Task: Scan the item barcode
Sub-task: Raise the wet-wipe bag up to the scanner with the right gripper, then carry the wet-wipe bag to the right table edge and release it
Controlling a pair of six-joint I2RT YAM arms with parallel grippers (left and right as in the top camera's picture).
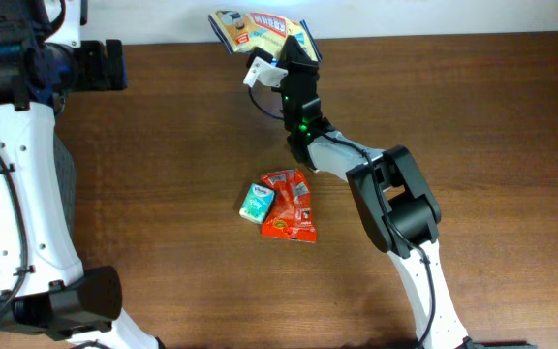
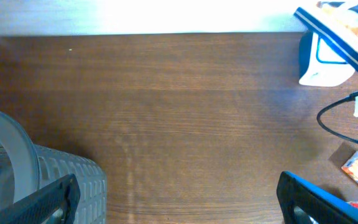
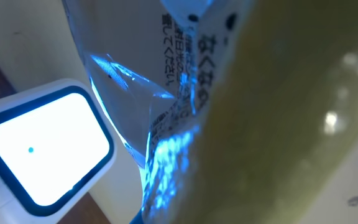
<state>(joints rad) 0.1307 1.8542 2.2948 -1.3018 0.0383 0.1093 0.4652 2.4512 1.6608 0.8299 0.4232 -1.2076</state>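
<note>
Clamping the bag (image 1: 255,29) in the right jaws, closed on its lower edge, at the far edge of the tabletop (image 1: 163,145). Holding the bag tilted, just above the scanner (image 1: 262,71), over the line where the wood meets a white surface. Not showing whether the bag and scanner are touching.

In the right wrist view, facing the printed clear film of the bag (image 3: 185,93) toward the scanner (image 3: 42,149). Showing its window glowing white inside a blue rim and casting blue light on the film.

Stretching the right arm (image 1: 395,194) from the near right edge diagonally to the far centre. Taking up the right-centre strip of the tabletop.

Holding the left jaws fully apart, gripping nothing, with one dark finger (image 2: 48,202) at each lower corner of the left wrist view. Looking across bare brown wood toward the scanner (image 2: 319,62) and a black cable (image 2: 337,118) looping beside it.

Leaving a green packet (image 1: 257,203) touching red packets (image 1: 292,206) at mid-tabletop, well apart from the scanner.

Leaving open room on the wood left of the packets and toward the far left. Narrowing that room at the left edge with a grey ribbed bin (image 2: 67,180) and the left arm (image 1: 27,194).
</note>
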